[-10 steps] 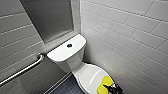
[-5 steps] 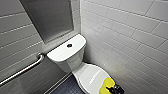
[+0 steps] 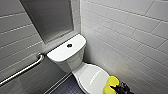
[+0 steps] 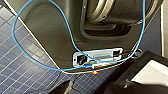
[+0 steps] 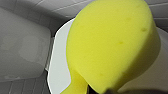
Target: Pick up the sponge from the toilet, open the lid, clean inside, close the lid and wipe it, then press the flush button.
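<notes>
Holding: the right gripper [image 3: 120,88] is closed on the bright yellow oblong sponge [image 3: 111,83], beside the front of the white glossy oval lid [image 3: 91,76].
Done: the sponge is picked up.
Left: the lid is down; cleaning, wiping, the small round dark flush button [image 3: 69,45].

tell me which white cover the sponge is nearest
The oval lid; the sponge is at its front edge, away from the buttoned tank cover.

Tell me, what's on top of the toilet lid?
The yellow sponge is at the lid's front edge, gripped by the right tool. The lid is shut, so the bowl underneath is hidden.
</notes>
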Tool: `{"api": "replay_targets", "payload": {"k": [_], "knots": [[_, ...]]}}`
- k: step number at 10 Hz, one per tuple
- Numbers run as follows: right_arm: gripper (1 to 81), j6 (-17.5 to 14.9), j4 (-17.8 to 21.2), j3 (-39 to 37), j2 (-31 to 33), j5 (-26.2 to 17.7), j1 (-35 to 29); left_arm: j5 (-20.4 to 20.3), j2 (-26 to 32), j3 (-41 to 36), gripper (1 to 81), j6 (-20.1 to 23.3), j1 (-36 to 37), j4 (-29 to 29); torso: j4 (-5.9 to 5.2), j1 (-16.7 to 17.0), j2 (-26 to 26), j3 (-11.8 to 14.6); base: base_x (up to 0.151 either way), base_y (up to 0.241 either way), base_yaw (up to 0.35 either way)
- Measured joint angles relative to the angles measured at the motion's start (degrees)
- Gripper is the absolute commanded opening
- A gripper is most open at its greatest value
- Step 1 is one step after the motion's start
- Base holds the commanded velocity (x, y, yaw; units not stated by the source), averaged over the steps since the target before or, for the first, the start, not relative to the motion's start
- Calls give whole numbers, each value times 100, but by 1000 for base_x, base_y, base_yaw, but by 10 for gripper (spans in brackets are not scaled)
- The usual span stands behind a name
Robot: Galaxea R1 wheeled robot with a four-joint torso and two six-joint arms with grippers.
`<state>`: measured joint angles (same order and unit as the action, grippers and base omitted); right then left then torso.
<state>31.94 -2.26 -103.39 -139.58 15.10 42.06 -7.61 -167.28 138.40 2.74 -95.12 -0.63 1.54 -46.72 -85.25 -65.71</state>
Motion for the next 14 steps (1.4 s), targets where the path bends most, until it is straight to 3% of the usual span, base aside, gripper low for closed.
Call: {"api": "replay_targets", "payload": {"k": [3,6,9,14], "knots": [[10,-24,-110,931,1089,-30,312,-11,545,-924,811,4,238,0,0,0,0,0,0,0,0],[10,-35,-518,1486,1681,-157,1389,-10,1124,-1809,811,12,446,0,0,0,0,0,0,0,0],[10,-38,-684,1579,1902,-94,2472,23,1493,-2631,811,21,731,-22,0,0,0,0,0,0,0],[10,-132,-645,1257,1862,206,4096,94,2100,-3388,811,12,1586,-33,0,0,0,0,0,0,0]]}}
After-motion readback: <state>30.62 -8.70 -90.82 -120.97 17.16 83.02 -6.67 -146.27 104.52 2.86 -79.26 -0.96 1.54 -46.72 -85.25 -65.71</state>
